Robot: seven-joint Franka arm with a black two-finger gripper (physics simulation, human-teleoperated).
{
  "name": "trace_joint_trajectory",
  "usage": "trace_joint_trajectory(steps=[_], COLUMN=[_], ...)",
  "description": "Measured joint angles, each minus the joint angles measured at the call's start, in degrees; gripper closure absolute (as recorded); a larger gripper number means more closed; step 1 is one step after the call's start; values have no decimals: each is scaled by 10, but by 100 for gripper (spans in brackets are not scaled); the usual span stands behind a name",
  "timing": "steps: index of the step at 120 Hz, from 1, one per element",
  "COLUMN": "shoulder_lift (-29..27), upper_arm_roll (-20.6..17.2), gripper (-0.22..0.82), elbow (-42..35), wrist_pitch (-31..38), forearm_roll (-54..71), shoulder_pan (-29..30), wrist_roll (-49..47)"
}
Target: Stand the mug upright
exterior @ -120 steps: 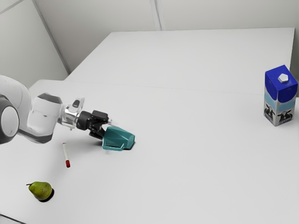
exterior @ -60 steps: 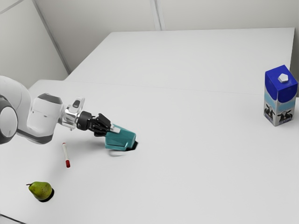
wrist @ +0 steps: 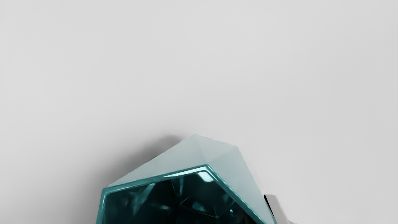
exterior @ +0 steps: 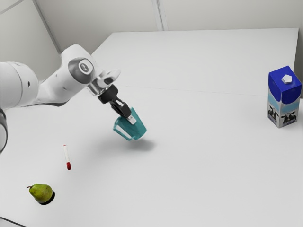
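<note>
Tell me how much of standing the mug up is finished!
Picking up looks done: the pincer is shut on the teal mug, which hangs above its shadow on the table. Turning it seems partly done: its open end points upward, but it leans. Left to do: straighten it, set its bottom on the table and let go.

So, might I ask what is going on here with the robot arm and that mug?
The arm's gripper is holding the teal mug above the table, its shadow falling below. The mug is tilted, base lower than its open end, so it is not yet standing upright. The pear, the red-and-white marker and the carton sit apart from it.
</note>
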Motion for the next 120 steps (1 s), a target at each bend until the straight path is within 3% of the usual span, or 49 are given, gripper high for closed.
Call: trace_joint_trajectory(steps=[33,87,96,120], shoulder_lift=[11,35,36,36], upper_arm_roll=[2,2,2,2], gripper=[78,78,70,30], elbow=[5,-8,-10,-15], wrist_pitch=[117,159,159,158], forearm_roll=[219,277,275,272], shoulder_pan=[-53,-58,-58,-57], wrist_roll=[-95,-238,-253,-285])
